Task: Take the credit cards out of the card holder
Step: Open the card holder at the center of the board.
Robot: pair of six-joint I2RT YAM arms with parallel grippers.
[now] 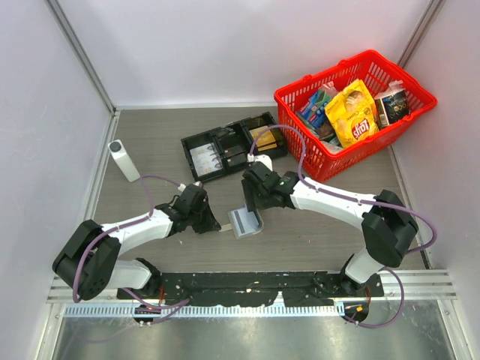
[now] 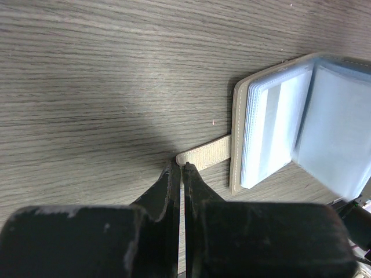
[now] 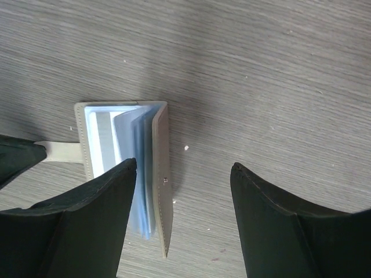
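left pincer [image 2: 181, 167] fully closed, tips pinching the end of beige strap [image 2: 206, 153], lower centre of left wrist view. strap runs right to card holder [image 2: 236, 139], lying open on counter [image 2: 87, 87]. pale blue clear sleeves fanned inside it. right pincer [image 3: 182, 171] spread wide, gripping nothing, hanging just above holder's raised cover. top view: holder mid-frame between both pincers, black tray [image 1: 217, 139] above it, red basket [image 1: 375, 142] upper right.

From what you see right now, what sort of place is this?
Probably a robot test cell: plain white walls enclose a grey table, two arms are bolted at its near edge, and a red basket of snacks sits as a prop.
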